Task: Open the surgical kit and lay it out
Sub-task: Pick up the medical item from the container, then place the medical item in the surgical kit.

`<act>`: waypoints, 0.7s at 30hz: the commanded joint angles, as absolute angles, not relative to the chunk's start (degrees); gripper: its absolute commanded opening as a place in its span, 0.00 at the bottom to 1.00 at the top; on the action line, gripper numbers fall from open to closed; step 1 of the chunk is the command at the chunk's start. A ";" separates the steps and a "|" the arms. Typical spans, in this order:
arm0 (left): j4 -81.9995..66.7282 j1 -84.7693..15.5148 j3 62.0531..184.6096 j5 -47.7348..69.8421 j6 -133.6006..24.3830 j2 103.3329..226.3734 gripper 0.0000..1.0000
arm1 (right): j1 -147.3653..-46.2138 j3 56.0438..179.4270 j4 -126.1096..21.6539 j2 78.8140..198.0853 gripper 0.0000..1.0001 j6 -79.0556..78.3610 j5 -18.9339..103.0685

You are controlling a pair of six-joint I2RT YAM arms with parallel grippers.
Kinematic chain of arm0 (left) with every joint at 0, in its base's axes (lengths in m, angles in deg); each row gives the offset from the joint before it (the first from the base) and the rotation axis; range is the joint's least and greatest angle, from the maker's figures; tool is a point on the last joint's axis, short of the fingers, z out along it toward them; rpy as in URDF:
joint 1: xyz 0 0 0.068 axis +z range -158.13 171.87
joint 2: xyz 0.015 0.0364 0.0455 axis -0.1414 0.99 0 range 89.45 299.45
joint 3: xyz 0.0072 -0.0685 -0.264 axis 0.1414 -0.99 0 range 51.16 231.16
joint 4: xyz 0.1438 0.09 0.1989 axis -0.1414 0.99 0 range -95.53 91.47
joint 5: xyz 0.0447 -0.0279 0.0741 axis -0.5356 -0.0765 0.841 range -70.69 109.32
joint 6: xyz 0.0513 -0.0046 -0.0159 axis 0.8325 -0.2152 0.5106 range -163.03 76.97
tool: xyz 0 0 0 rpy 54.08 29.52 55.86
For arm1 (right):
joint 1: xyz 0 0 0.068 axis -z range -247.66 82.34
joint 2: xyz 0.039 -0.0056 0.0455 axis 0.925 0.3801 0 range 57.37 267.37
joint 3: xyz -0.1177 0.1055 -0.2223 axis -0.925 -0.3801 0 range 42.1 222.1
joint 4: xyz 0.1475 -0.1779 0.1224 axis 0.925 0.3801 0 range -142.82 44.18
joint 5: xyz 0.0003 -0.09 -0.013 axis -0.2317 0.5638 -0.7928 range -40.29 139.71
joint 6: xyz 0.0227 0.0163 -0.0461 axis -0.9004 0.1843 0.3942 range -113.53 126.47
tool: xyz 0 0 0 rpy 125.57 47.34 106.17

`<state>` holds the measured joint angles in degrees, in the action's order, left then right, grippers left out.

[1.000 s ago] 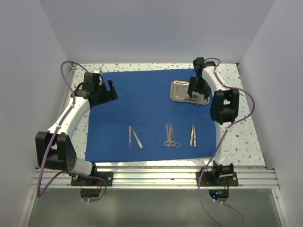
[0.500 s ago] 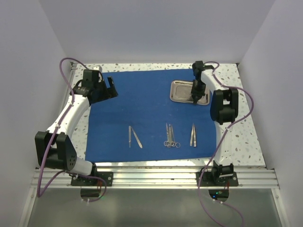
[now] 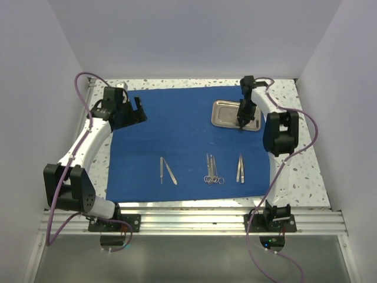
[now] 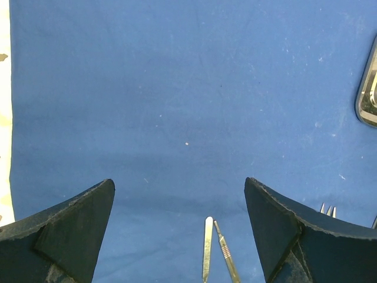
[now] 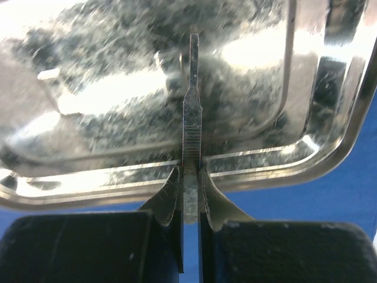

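The royal-blue cloth (image 3: pixel 182 130) lies spread flat on the table. On its far right stands the steel tray (image 3: pixel 224 106). My right gripper (image 3: pixel 242 121) is down in the tray, shut on a slim ridged steel instrument (image 5: pixel 192 106) that points away over the tray floor (image 5: pixel 318 118); the right wrist view shows its end pinched between my fingers (image 5: pixel 190 177). Two slim tools (image 3: pixel 168 171), scissors and forceps (image 3: pixel 213 169) and tweezers (image 3: pixel 240 168) lie in a row near the front. My left gripper (image 3: pixel 138 111) hovers open over the cloth's left edge, nothing between its fingers (image 4: pixel 178 181).
The speckled tabletop (image 3: pixel 297 171) shows around the cloth. White walls close in the left, back and right. An aluminium rail (image 3: pixel 194 221) runs along the near edge. In the left wrist view, the two slim tools (image 4: pixel 215 253) and the tray's corner (image 4: pixel 368 88) appear.
My right gripper has closed on the slim instrument in the tray and shifted slightly. The left arm has barely moved.
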<state>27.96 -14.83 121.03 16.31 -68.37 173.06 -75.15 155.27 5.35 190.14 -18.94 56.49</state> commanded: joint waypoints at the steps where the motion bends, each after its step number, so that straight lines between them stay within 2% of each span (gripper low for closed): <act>1: 25.14 -14.54 121.30 14.57 -67.82 171.10 0.95 | -76.88 158.29 8.26 181.39 0.00 -20.43 50.60; 6: 23.21 -14.54 120.25 13.34 -67.64 170.92 0.96 | -81.19 155.05 6.07 172.80 0.00 -19.20 40.00; 9: 22.25 -14.54 119.89 12.72 -67.46 171.10 0.96 | -85.23 147.77 2.47 168.56 0.00 -19.20 35.93; 14: 20.92 -14.63 120.15 11.58 -67.11 172.24 0.96 | -97.44 132.47 -5.26 160.91 0.00 -19.99 31.07; 18: 20.57 -14.54 121.38 11.14 -67.46 173.29 0.96 | -108.94 120.19 -17.70 157.92 0.00 -27.26 28.19; 21: 20.83 -14.63 121.91 10.88 -67.99 173.30 0.96 | -114.31 116.73 -24.50 157.30 0.00 -31.93 26.77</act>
